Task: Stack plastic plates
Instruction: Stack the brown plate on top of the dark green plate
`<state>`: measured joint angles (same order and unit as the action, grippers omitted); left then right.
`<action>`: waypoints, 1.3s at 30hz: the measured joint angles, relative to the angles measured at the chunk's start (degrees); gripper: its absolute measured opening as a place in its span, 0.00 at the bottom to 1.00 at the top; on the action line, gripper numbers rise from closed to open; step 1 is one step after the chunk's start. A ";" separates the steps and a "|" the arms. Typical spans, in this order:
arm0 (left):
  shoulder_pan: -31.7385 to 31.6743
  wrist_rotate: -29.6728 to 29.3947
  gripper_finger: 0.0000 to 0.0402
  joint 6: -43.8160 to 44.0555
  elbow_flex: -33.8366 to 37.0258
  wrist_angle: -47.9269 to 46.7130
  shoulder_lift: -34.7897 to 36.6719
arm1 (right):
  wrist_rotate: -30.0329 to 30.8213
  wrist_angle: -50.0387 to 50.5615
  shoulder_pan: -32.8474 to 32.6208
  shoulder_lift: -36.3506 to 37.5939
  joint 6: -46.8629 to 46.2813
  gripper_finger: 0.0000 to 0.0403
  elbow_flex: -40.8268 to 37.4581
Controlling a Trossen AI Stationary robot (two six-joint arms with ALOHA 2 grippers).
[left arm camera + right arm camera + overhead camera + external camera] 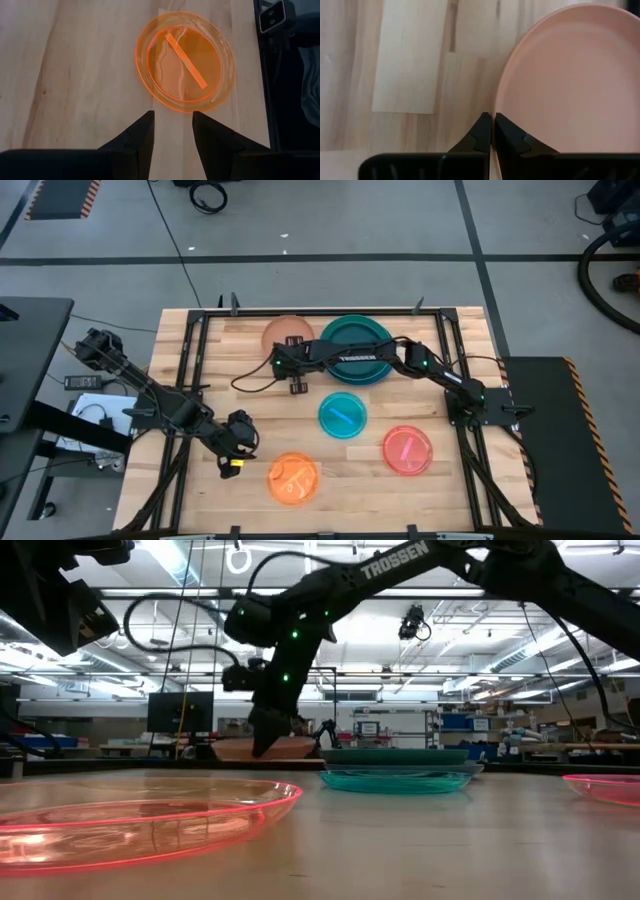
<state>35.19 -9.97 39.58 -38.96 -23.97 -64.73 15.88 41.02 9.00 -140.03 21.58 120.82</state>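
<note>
Peach-tan plate (570, 80) rim pinched in narrow right gripper (492, 129), teal-green plate (356, 348) just beside, left gripper (172, 131) partly open, orange plate (186, 61) just ahead, untouched

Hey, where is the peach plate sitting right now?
In the high view the peach plate lies at the table's far edge, left of the dark teal plates, with the right tool shut at its near rim.

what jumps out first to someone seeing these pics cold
The right claw reaches across the table, shut at the rim of the peach plate beside the dark teal stack. Nearer the front, the left claw hangs open just short of the glowing orange plate.
</note>
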 joint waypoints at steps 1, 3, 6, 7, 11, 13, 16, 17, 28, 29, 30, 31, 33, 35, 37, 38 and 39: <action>0.27 0.00 0.35 -0.03 0.00 0.01 0.00 | 0.39 0.15 -0.13 0.44 -0.07 0.05 0.01; 0.68 -0.12 0.35 0.09 0.00 0.02 0.00 | 1.58 0.74 -0.43 0.79 -0.25 0.05 0.03; 1.09 -0.67 0.35 0.43 0.00 0.10 0.00 | 3.64 2.97 -0.81 1.49 -1.66 0.05 0.01; 1.21 -0.87 0.35 0.53 0.01 0.11 0.00 | 4.00 3.28 -0.83 1.92 -2.48 0.05 0.01; 1.41 -1.58 0.35 0.27 0.00 0.26 0.00 | 4.02 5.60 -0.74 3.34 -6.30 0.05 0.04; 1.39 -2.11 0.35 -0.04 0.01 0.28 0.00 | 4.02 6.76 -0.58 3.58 -8.15 0.05 0.04; 1.36 -3.12 0.35 -0.20 0.02 0.05 0.00 | 4.01 8.62 -0.11 4.38 -11.27 0.05 0.04; 1.36 -3.64 0.35 -0.23 0.02 -0.13 -0.01 | 4.00 8.96 0.11 4.67 -12.34 0.05 0.04; 1.25 -9.59 0.35 -5.99 0.02 -0.85 -0.01 | 4.02 16.03 1.54 4.86 -22.20 0.05 0.04; 1.25 -10.22 0.35 -6.72 0.02 -1.09 0.00 | 4.13 16.31 1.62 4.86 -22.74 0.05 0.06; 1.25 -10.88 0.35 -7.30 0.02 -1.10 0.00 | 4.17 16.92 1.75 4.97 -23.24 0.05 0.04; 1.25 -11.47 0.35 -7.81 0.02 -1.12 0.00 | 4.17 17.63 1.88 5.05 -23.61 0.05 0.04; 1.25 -12.90 0.35 -9.25 0.02 -1.25 0.00 | 4.43 17.97 2.05 5.20 -24.42 0.05 0.06; 1.25 -13.92 0.35 -10.55 0.02 -1.25 0.00 | 5.65 19.57 2.08 5.21 -25.00 0.05 0.06; 1.25 -14.81 0.35 -11.75 0.02 -1.23 0.00 | 7.19 20.84 2.08 5.21 -25.90 0.04 0.04; 1.25 -15.11 0.35 -12.12 0.02 -1.26 -0.02 | 7.99 21.18 2.08 5.21 -26.33 0.04 0.04; 1.25 -15.41 0.35 -12.45 0.02 -1.27 0.00 | 8.75 21.60 2.08 5.21 -26.76 0.04 0.05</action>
<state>36.45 -25.38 27.13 -38.94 -25.23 -64.73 24.63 62.62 11.07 -134.82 -5.18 120.87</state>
